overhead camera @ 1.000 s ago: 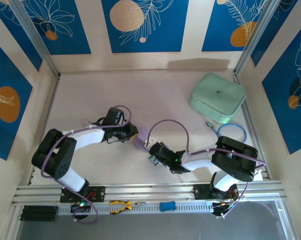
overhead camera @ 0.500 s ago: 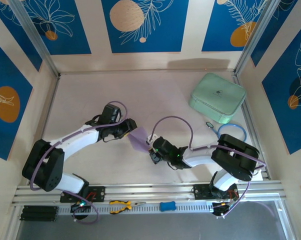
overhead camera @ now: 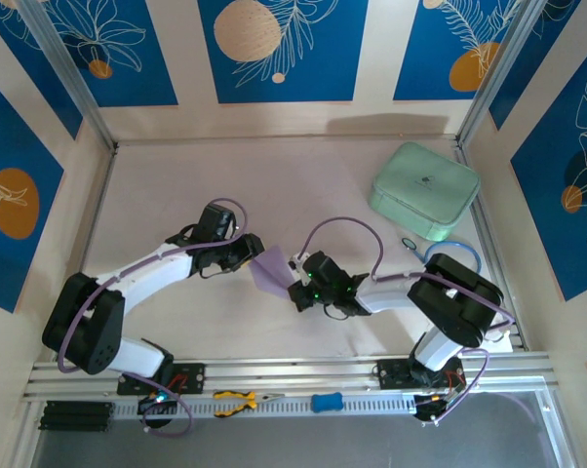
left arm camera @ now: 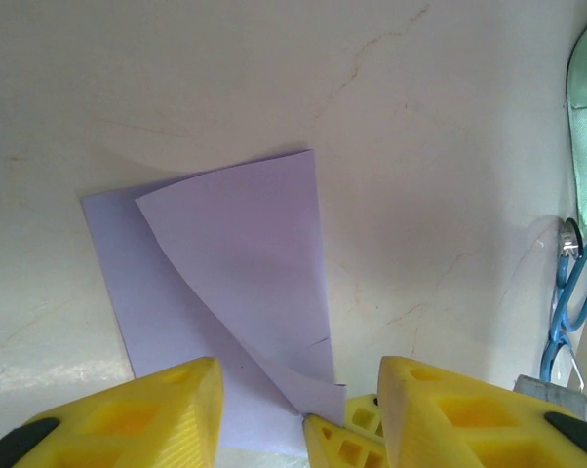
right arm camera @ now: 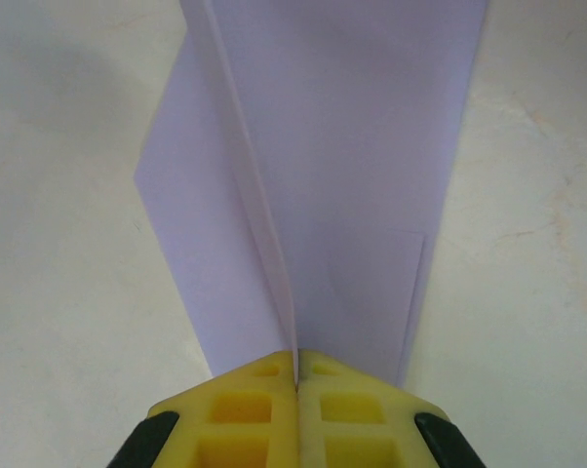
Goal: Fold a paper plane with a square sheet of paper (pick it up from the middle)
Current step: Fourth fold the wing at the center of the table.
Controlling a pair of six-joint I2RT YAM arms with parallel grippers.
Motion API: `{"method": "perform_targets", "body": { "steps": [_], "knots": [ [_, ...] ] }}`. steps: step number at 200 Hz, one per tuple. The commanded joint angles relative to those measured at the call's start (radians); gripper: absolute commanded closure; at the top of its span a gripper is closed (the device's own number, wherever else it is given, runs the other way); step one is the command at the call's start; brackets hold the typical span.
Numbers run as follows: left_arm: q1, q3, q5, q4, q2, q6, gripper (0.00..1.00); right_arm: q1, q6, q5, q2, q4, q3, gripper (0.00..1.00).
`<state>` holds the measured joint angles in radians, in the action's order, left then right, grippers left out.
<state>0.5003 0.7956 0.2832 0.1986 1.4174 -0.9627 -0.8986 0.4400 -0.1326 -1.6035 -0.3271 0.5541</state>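
Pinching the paper sheet (right arm camera: 352,146) edge-on, right fingers (right arm camera: 245,409) are closed; left fingers (left arm camera: 128,409) parted above it, empty

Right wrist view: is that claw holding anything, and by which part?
The right claw is shut on the sheet of paper, pinching the near edge of its raised fold. The left claw is open, holding nothing.
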Motion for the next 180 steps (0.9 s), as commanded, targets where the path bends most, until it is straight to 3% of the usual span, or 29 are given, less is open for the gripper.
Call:
{"method": "perform_targets", "body": {
  "steps": [1,86,180],
  "knots": [
    [0.003,-0.011,0.004,-0.011,0.0,0.0,0.59,0.019,0.071,0.096,-0.025,0.023,0.02,0.98],
    [0.014,-0.045,0.058,-0.106,0.037,-0.03,0.96,0.093,0.192,0.216,-0.047,-0.072,-0.025,0.98],
    [0.099,-0.042,0.089,-0.239,0.143,-0.065,1.0,0.145,0.271,0.313,-0.072,-0.158,-0.062,0.98]
  ]
}}
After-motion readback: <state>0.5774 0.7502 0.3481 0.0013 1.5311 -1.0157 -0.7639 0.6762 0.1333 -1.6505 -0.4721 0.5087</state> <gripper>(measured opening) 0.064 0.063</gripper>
